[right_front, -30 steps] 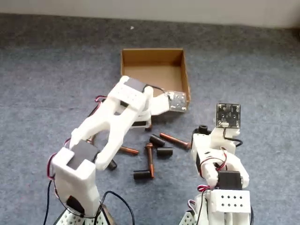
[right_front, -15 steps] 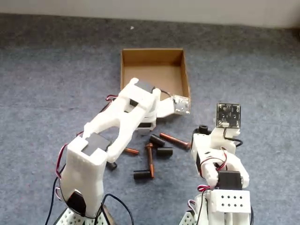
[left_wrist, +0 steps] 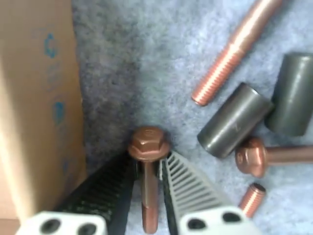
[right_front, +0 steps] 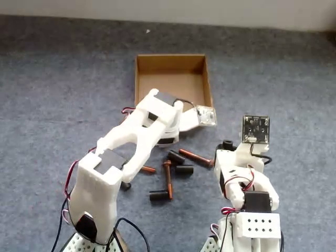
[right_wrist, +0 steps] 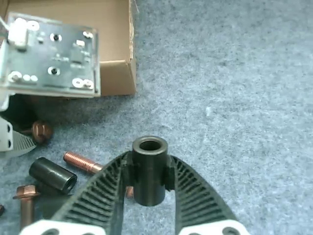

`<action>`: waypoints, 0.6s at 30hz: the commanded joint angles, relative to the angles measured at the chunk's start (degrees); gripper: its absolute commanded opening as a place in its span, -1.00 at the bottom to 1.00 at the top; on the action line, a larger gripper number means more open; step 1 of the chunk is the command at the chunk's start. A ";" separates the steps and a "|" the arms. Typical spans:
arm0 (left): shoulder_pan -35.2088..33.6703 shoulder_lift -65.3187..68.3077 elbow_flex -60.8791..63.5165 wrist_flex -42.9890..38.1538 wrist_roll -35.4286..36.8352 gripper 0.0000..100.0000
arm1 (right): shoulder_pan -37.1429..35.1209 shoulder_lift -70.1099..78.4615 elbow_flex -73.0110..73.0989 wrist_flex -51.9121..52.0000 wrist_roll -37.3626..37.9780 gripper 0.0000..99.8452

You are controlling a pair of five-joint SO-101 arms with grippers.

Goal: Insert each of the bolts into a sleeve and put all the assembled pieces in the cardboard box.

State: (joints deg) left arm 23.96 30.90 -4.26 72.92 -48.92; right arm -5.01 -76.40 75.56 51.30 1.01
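A grey, nubby carpet point(right_front: 58, 79) covers the table, and on it sits the cardboard box point(right_front: 170, 61), shallow, square, open-topped and plain brown. The left arm point(right_front: 131, 142), blocky white plastic with dark motor faces, stretches slantwise up to the box's near right corner. The right arm point(right_front: 247, 184) sits folded low, off to the side. The left gripper point(left_wrist: 149, 159) is clenched on a copper-coloured bolt point(left_wrist: 148, 143). Its hex head pokes out past the ribbed fingertips, one black and one pale, just beside the box's outer wall. The right gripper point(right_wrist: 148, 161) grasps a matte black sleeve point(right_wrist: 149, 178), a short tube held upright with its bore open at the top, over bare carpet and apart from the box. Since a second ago the left arm has swung rightward, and its wrist camera board point(right_front: 206, 116) has slid a little further along past the box corner. The right arm has not budged. Between the arms lies the pile of loose bolts point(right_front: 168, 178), threaded copper, and loose sleeves point(right_front: 184, 169), smooth and dark, some of them touching. From above, the left arm hides the box's near wall and part of the pile.
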 commanded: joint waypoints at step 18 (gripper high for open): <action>0.31 -54.81 27.91 -4.13 23.21 -0.99 | -9.71 -1.27 -1.01 -0.84 -0.44 -0.99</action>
State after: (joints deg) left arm 23.96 -9.71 17.36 71.52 -31.16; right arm -12.31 -76.40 75.56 51.30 1.01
